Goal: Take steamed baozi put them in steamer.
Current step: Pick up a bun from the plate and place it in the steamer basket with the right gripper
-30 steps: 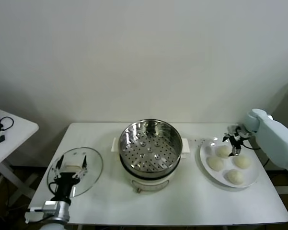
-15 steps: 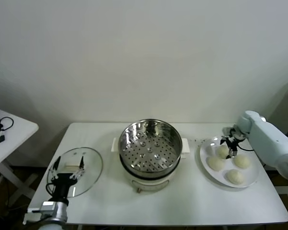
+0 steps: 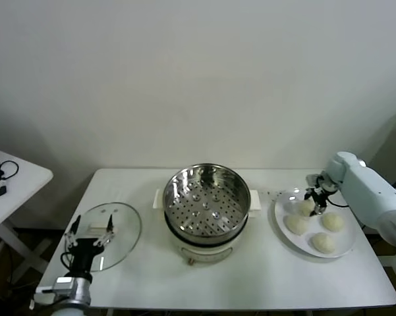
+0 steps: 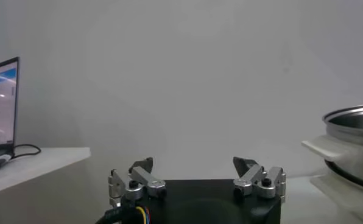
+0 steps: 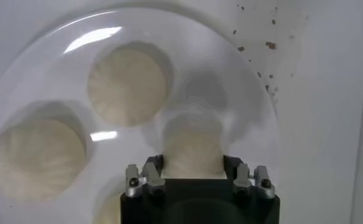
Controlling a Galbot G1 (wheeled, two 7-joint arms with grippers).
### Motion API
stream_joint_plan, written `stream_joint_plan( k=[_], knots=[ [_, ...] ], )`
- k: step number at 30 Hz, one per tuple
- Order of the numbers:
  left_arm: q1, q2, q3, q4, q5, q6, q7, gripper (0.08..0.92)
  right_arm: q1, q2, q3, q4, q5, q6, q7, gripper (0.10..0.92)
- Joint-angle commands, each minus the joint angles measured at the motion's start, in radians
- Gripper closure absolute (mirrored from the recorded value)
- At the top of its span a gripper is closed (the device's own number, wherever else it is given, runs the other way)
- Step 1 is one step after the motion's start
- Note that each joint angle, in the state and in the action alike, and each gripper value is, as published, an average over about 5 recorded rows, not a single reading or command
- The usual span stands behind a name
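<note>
The steamer (image 3: 206, 204), a shiny steel pot with a perforated tray on a white base, stands mid-table and holds nothing; its side also shows in the left wrist view (image 4: 352, 140). Four cream-white baozi are at the white plate (image 3: 281, 214) on the right. My right gripper (image 3: 314, 199) is shut on the farthest baozi (image 3: 306, 208), which fills the gap between the fingers in the right wrist view (image 5: 192, 143). I cannot tell whether it is on the plate or just above it. The other three baozi (image 3: 295, 224) (image 3: 332, 221) (image 3: 323, 243) lie on the plate. My left gripper (image 3: 89, 232) waits open and empty at the front left.
A round glass lid (image 3: 122, 227) lies flat on the table under and beside the left gripper. A small side table (image 3: 16, 181) with cables stands to the far left, and a laptop (image 4: 2, 103) is on it. A wall is close behind the table.
My right gripper came down from just above the farthest baozi and closed on it. The left gripper moved slightly to the left.
</note>
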Motion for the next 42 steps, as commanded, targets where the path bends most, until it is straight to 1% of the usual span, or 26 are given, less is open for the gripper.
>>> stream_joint_plan(
  k=[1, 9, 11, 16, 20, 24, 29, 36, 42],
  knots=[
    [0.001, 0.001, -0.004, -0.002, -0.002, 0.0, 0.0, 0.177, 0.055, -0.042, -0.075, 0.13, 0.053, 0.003, -0.007, 0.372],
    [0.015, 0.006, -0.012, -0.007, -0.007, 0.0, 0.0, 0.177, 0.325, -0.144, -0.326, 0.464, 0.15, 0.049, -0.039, 0.364],
    [0.022, 0.011, -0.013, -0.011, -0.006, 0.001, 0.001, 0.177, 0.401, -0.15, -0.368, 0.537, 0.134, 0.095, -0.047, 0.365],
    [0.031, 0.021, -0.014, -0.02, -0.002, 0.001, 0.002, 0.177, 0.539, -0.118, -0.402, 0.684, 0.032, 0.228, -0.05, 0.365],
    [0.031, 0.022, -0.012, -0.026, 0.008, 0.01, 0.0, 0.177, 0.586, -0.074, -0.424, 0.802, 0.019, 0.253, -0.048, 0.364],
    [0.029, 0.022, -0.009, -0.03, 0.019, 0.018, -0.003, 0.177, 0.572, -0.008, -0.421, 0.899, -0.017, 0.254, -0.038, 0.364],
    [0.027, 0.025, -0.004, -0.026, 0.023, 0.023, -0.007, 0.177, 0.514, 0.092, -0.417, 0.949, -0.063, 0.253, -0.033, 0.359],
    [0.032, 0.042, 0.003, -0.03, 0.036, 0.024, -0.008, 0.177, 0.425, 0.184, -0.428, 0.923, -0.109, 0.248, -0.032, 0.355],
    [0.035, 0.042, 0.001, -0.026, 0.034, 0.024, -0.01, 0.177, 0.379, 0.24, -0.454, 0.878, -0.144, 0.251, -0.028, 0.355]
  ],
)
